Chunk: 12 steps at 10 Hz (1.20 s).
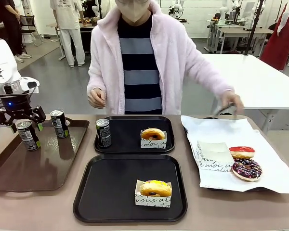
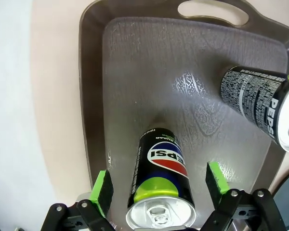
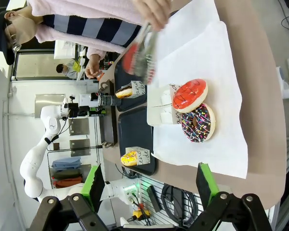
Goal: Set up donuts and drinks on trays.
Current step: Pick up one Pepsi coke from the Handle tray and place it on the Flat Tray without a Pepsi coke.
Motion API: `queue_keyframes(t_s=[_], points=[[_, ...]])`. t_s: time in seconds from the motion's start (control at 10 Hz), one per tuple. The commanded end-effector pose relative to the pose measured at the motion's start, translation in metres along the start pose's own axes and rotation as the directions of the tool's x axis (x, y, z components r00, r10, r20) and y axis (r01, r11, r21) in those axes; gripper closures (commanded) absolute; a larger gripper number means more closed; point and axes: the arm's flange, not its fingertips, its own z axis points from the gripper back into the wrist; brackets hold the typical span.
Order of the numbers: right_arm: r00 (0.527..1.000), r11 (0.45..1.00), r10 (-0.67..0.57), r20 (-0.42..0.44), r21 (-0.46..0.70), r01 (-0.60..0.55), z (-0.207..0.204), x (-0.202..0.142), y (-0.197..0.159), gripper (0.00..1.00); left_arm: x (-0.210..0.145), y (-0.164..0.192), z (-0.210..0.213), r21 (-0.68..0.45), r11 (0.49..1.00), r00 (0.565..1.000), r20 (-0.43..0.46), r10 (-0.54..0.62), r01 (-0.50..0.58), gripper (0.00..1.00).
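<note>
We find the left gripper (image 2: 159, 182) with fingers apart, straddling one can (image 1: 28, 135) on the brown tray (image 1: 19, 179) without touching it. A second can (image 1: 59, 123) stands at 2 o'clock from the first. The right gripper (image 3: 149, 182) has its fingers apart above the counter (image 1: 231, 214). The near black tray (image 1: 89, 192) carries a sleeved yellow donut (image 1: 155, 188). The far black tray (image 1: 130, 147) holds a sleeved glazed donut (image 1: 153, 134) and a third can (image 1: 103, 132).

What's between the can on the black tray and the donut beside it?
Nothing, only bare tray floor between the can and the donut, in the front view.
</note>
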Motion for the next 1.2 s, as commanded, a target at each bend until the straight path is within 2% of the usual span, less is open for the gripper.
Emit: queue_keyframes(t_s=[0.0,0.1,0.2,0.3,0.4,0.6,0.7,0.9,1.1], points=[[1.0,1.0,0.012,0.009,0.019,-0.012,0.001,0.001,0.0,0.0,0.004,0.002,-0.001,-0.002,1.0,1.0,-0.02,0.006,-0.006,0.0],[1.0,1.0,0.012,0.009,0.019,-0.012,0.001,0.001,0.0,0.0,0.003,0.002,-0.001,-0.007,1.0,1.0,-0.016,-0.002,0.002,0.0],[1.0,1.0,0.012,0.009,0.019,-0.012,0.001,0.001,0.0,0.0,0.003,0.002,-0.001,-0.017,1.0,1.0,-0.005,-0.012,0.012,0.52],[1.0,1.0,0.012,0.009,0.019,-0.012,0.001,0.001,0.0,0.0,0.003,0.003,-0.002,-0.02,1.0,1.0,0.0,-0.017,0.017,0.55],[1.0,1.0,0.012,0.009,0.019,-0.012,0.001,0.001,0.0,0.0,0.002,0.003,-0.001,-0.021,1.0,1.0,-0.003,-0.022,0.021,1.0],[1.0,1.0,0.012,0.009,0.019,-0.012,0.001,0.001,0.0,0.0,0.0,0.003,0.002,-0.02,0.999,1.0,-0.001,-0.025,0.025,1.0],[1.0,1.0,0.012,0.009,0.019,-0.012,0.001,0.001,0.0,0.0,0.001,0.003,0.005,-0.015,1.0,1.0,0.008,-0.025,0.025,0.8],[1.0,1.0,0.012,0.009,0.019,-0.012,0.001,0.001,0.0,0.0,0.0,0.004,0.017,-0.018,1.0,0.999,0.025,-0.024,0.024,1.0],[1.0,1.0,0.012,0.009,0.019,-0.012,0.001,0.001,0.0,0.0,-0.012,0.002,0.059,-0.054,0.998,0.998,0.046,-0.034,0.037,1.0]])
